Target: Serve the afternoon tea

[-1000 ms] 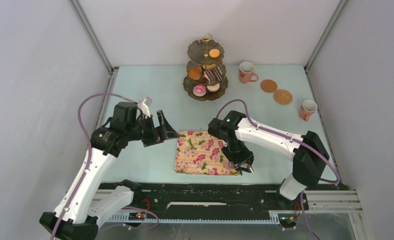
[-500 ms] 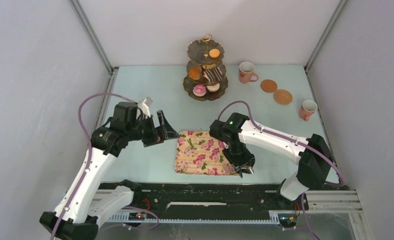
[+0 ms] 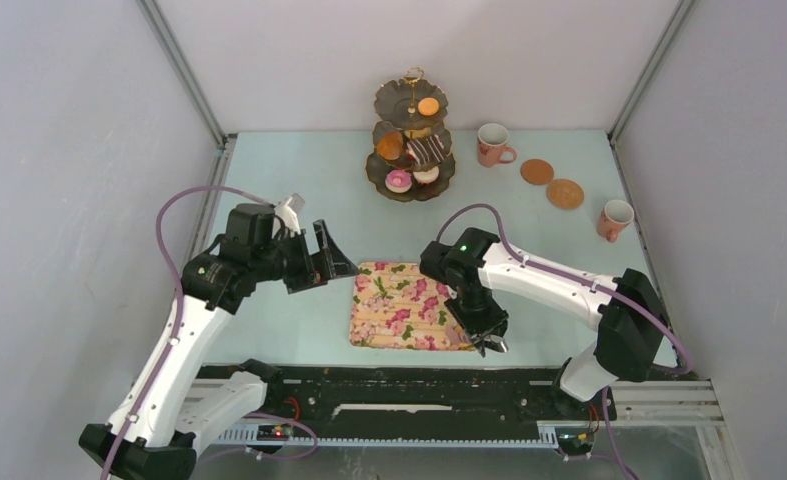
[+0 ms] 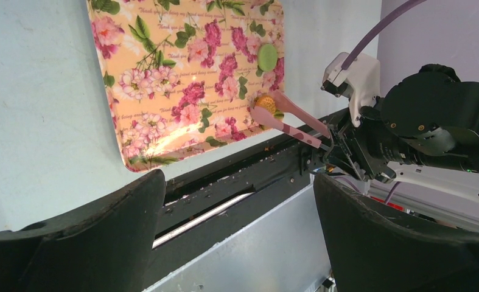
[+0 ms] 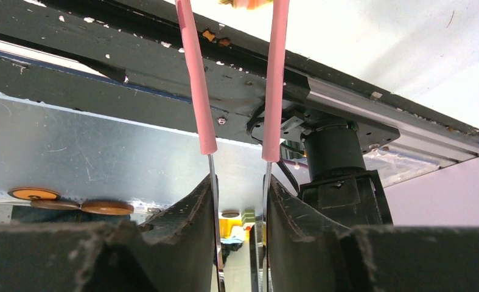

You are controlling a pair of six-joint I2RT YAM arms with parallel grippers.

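My right gripper (image 3: 486,336) is shut on the pink-handled tongs (image 5: 192,79) over the near right corner of the floral tray (image 3: 384,320). In the left wrist view the tongs (image 4: 291,118) pinch an orange macaron (image 4: 265,103) at the tray's surface, beside a green macaron (image 4: 267,56) lying on the tray. My left gripper (image 3: 327,258) is open and empty, hovering left of the tray. The tiered stand (image 3: 412,190) at the back holds an orange macaron (image 3: 428,106), croissant (image 3: 390,146), chocolate slice (image 3: 426,150), pink donut (image 3: 398,180) and white donut (image 3: 427,175).
A pink mug (image 3: 491,144) stands right of the stand, a second mug (image 3: 614,219) by the right wall. Two cork coasters (image 3: 536,171) (image 3: 565,193) lie between them. The black rail (image 3: 409,385) runs along the near table edge.
My right gripper has shifted slightly right and toward the near edge with the tongs. The left arm has not moved.
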